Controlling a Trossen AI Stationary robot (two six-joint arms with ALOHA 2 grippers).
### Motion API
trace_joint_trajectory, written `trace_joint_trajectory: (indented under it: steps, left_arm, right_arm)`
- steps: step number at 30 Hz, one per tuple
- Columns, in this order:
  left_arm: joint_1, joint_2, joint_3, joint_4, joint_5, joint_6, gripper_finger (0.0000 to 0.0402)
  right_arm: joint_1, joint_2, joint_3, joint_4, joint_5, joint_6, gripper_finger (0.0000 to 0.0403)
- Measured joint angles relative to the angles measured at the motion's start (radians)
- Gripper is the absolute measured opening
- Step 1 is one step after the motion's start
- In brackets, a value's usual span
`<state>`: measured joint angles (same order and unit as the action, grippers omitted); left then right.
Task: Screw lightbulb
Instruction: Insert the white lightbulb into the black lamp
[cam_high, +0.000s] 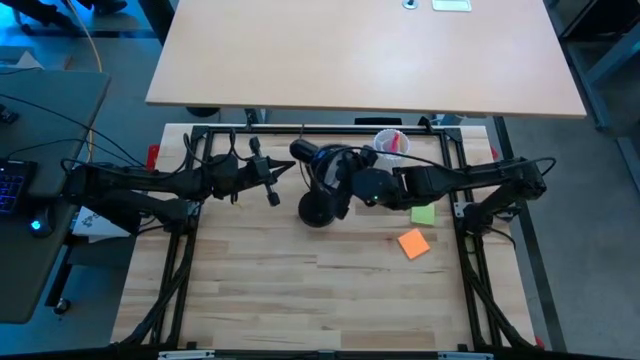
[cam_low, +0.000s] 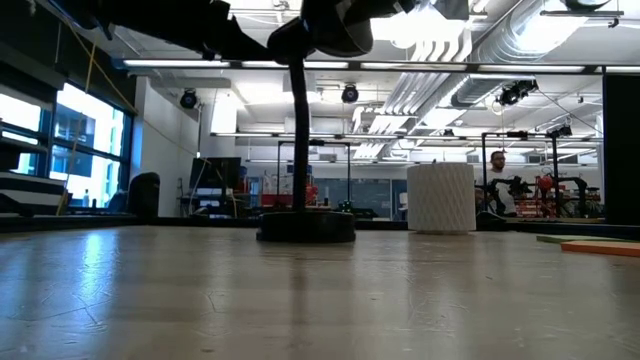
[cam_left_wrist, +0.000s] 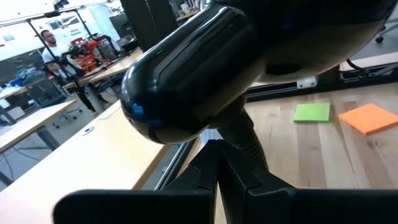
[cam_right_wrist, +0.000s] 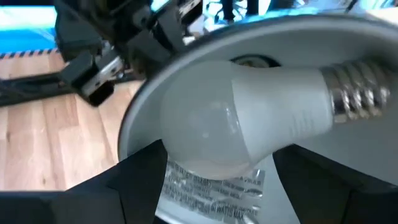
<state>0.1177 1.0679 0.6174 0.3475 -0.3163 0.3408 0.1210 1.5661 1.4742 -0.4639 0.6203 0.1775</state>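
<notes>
Right wrist view gives us the right gripper (cam_right_wrist: 205, 168) clasping the lightbulb (cam_right_wrist: 249, 115), its screw base inside the lamp shade (cam_right_wrist: 348, 37). We see the left gripper (cam_high: 272, 185) beside the desk lamp (cam_high: 322, 190); it is shut.

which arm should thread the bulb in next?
Right. Its tool already holds the lightbulb at the lamp shade. The left tool sits beside the lamp, carrying nothing visible.
</notes>
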Motion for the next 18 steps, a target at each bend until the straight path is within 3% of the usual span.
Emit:
trace_joint_trajectory:
  steps: [18]
  left_arm:
    - [0.0,0.0,-0.001,-0.017,0.0,0.0,0.0]
  right_arm:
    - [0.016,0.0,0.0,-0.154,0.06,0.025,0.0289]
